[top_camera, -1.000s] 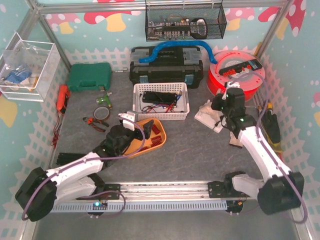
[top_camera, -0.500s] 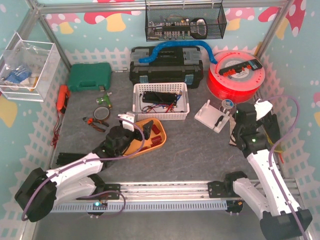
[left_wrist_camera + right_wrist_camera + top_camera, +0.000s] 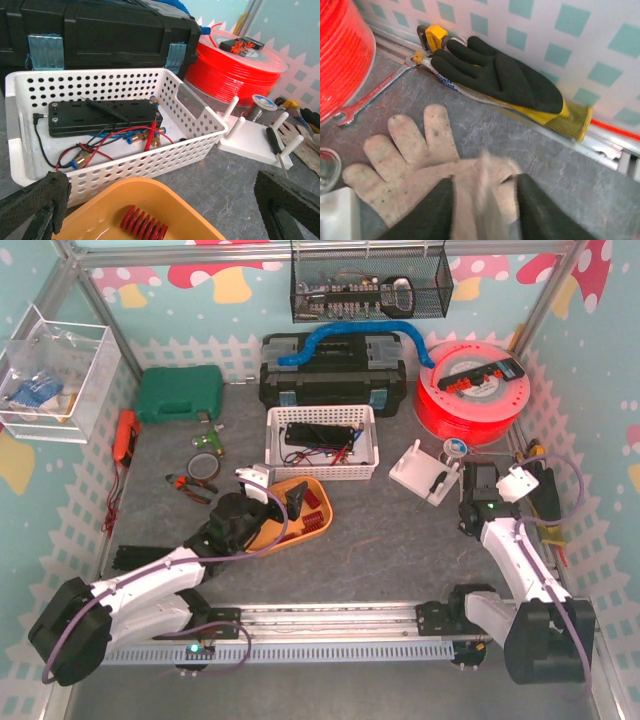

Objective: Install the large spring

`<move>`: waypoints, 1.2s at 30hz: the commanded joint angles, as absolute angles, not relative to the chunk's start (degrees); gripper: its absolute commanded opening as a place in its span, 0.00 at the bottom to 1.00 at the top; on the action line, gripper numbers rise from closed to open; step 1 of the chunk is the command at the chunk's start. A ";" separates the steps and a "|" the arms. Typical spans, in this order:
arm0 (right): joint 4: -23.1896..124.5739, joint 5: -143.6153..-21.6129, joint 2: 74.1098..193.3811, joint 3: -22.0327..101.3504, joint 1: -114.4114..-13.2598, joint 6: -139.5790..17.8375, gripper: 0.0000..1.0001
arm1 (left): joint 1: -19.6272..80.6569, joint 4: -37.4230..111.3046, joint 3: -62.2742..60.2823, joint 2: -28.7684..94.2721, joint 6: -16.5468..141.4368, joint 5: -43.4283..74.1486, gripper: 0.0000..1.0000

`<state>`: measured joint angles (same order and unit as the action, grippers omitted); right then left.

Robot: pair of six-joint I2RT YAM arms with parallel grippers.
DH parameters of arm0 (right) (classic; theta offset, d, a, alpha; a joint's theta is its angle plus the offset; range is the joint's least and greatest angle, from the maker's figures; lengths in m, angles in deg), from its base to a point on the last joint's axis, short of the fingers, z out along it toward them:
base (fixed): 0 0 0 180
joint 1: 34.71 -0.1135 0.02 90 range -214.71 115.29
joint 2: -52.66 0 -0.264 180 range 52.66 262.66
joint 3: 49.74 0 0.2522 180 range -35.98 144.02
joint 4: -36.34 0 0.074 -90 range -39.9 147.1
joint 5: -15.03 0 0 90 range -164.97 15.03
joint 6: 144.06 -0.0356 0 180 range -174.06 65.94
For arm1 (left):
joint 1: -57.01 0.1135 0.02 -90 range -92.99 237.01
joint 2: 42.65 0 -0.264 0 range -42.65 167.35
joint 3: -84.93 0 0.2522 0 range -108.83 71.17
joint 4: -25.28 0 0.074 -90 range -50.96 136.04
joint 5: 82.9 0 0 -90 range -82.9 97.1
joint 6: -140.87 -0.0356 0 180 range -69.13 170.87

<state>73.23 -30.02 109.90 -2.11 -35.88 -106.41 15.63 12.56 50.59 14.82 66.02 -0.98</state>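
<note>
Left end effector (image 3: 161, 197), released and spread wide, hovers over the orange tray (image 3: 95, 220) holding a red spring (image 3: 142, 225). Right end effector (image 3: 485, 187) hangs over a pale glove (image 3: 415, 150) on the worktop (image 3: 540, 155). Blurred cloth lies between its fingers, and whether they grip it cannot be told.

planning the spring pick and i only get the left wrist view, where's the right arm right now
observer: the right gripper is far right, beyond the white peg stand, low over a pale glove.
operator: is it holding that glove
observer: glove cloth is bunched between its fingers, but that spot is blurred, so i can't confirm a grip.
operator: i see one spring in the tray, any more
observer: from above, the orange tray holds more than one of the red pieces, gathered at its right end. they're too small to count.
</note>
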 commanded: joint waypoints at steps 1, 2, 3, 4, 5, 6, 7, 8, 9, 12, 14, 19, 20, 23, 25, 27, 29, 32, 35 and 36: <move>72.49 -32.10 111.29 -1.53 -34.97 -109.42 0.47 | 15.35 11.18 51.38 14.12 65.54 0.68 0.99; 72.10 -32.90 111.45 -1.06 -34.97 -108.69 0.54 | 15.35 11.04 51.32 14.14 65.60 0.72 0.99; 71.35 -34.16 111.60 -0.59 -34.97 -106.76 0.61 | 15.35 10.93 51.34 14.17 65.63 0.76 0.99; 70.89 -35.62 111.93 0.03 -34.97 -105.25 0.67 | 15.35 10.92 51.33 14.34 65.63 0.56 0.99; 70.85 -37.46 112.43 0.99 -34.97 -103.91 0.74 | 15.35 10.84 51.37 14.45 65.63 0.32 0.99; 70.76 -39.61 113.07 2.00 -34.97 -102.16 0.79 | 15.35 10.83 51.35 14.58 65.63 0.19 0.99; 70.80 -41.96 113.72 3.06 -34.97 -100.63 0.84 | 15.35 10.71 51.40 14.74 65.59 0.30 0.99; 70.86 -44.86 114.21 3.98 -34.97 -99.31 0.87 | 15.35 10.51 51.42 14.88 65.61 0.44 0.99; 71.02 -47.73 114.71 4.76 -34.97 -98.59 0.89 | 15.35 10.38 51.42 15.15 65.64 0.50 0.99; 72.43 -57.03 115.69 6.71 -35.05 -97.92 0.90 | 15.35 10.28 51.20 15.75 65.51 1.02 0.99; 73.86 -61.04 116.16 7.56 -35.46 -99.10 0.89 | 15.35 10.27 51.15 15.87 65.46 1.03 0.99; 74.12 -68.27 114.06 6.62 -38.92 -103.41 0.82 | 15.35 9.98 51.44 15.63 65.46 1.12 0.99; 73.64 -68.83 113.25 5.99 -40.11 -104.58 0.79 | 15.35 9.91 51.51 15.61 65.46 1.12 0.99; 69.03 -68.24 110.74 2.69 -45.96 -107.61 0.72 | 15.35 9.85 51.53 15.37 65.53 1.21 0.99; 66.84 -66.73 110.63 0.74 -49.24 -109.62 0.64 | 15.35 9.75 51.49 15.30 65.54 1.37 0.99; 66.50 -66.10 112.06 -0.27 -50.80 -112.25 0.58 | 15.35 9.82 51.58 15.23 65.46 1.23 0.99; 65.87 -64.79 114.07 -1.02 -51.56 -114.27 0.49 | 15.35 9.85 51.68 15.20 65.37 1.05 0.99; 62.35 -63.07 116.34 -3.69 -51.85 -116.12 0.39 | 15.35 9.66 51.77 15.18 65.28 1.03 0.99; 58.99 -62.91 118.66 -5.86 -51.85 -116.75 0.35 | 15.35 9.77 51.68 15.21 65.20 0.96 0.99; 58.42 -63.07 119.38 -6.31 -51.85 -117.11 0.34 | 15.35 9.83 51.66 15.18 65.19 0.95 0.99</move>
<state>63.07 -64.75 117.13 -4.21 -51.59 -114.09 15.63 10.86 51.05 15.63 66.02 0.49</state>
